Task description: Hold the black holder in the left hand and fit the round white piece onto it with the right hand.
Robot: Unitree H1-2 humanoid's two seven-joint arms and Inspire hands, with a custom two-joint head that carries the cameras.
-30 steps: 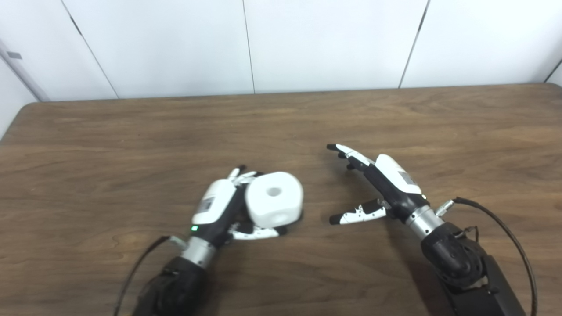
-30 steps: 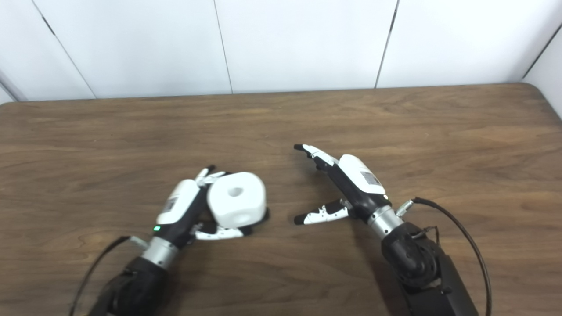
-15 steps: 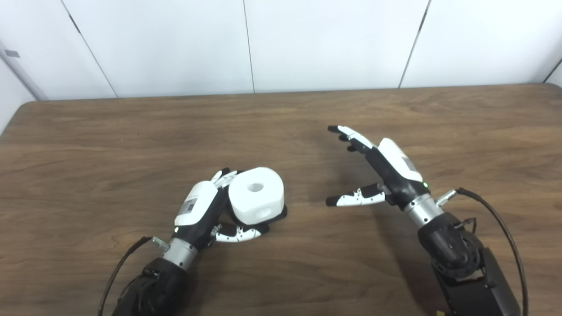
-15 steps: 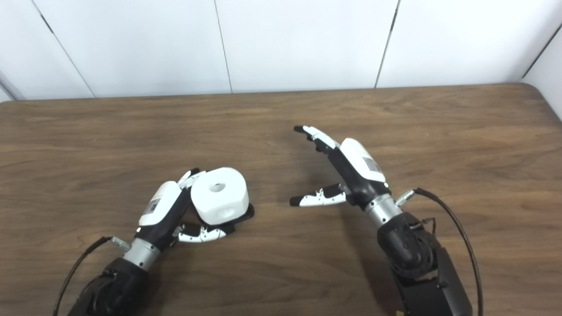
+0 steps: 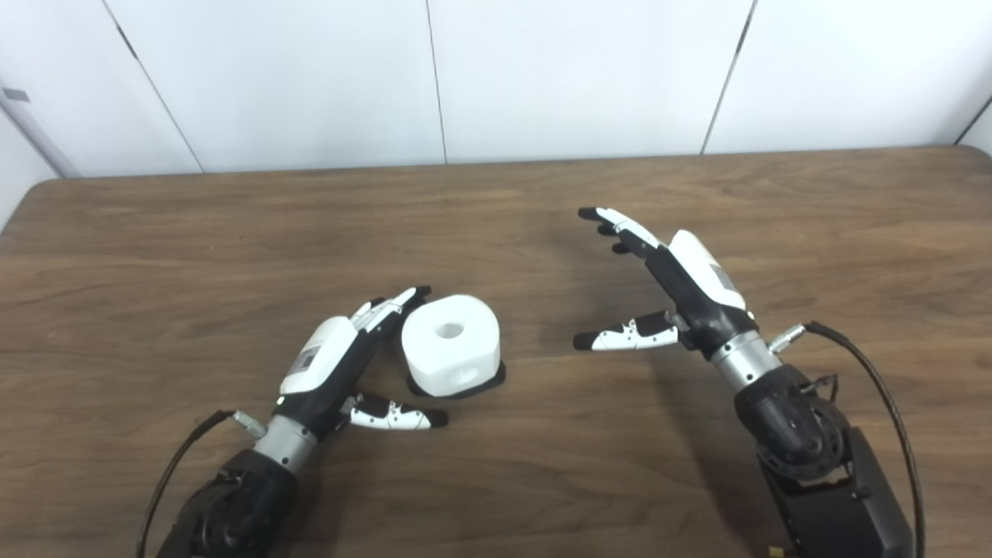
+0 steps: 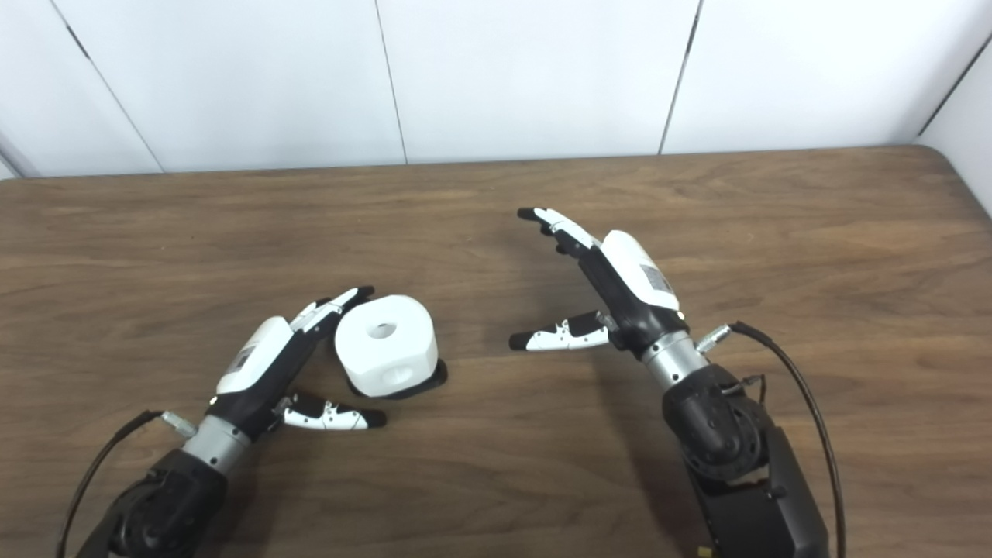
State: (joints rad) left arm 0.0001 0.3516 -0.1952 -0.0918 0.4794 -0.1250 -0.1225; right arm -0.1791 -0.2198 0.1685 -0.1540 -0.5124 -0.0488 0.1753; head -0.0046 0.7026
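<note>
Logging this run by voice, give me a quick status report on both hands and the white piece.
Left hand open, beside the piece. Right hand open, apart. Round white piece sits on black holder, standing on the table. Nothing in the way.

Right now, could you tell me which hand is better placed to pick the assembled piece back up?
Probably the left hand: open right beside the white piece. The right hand is open, farther off.
</note>
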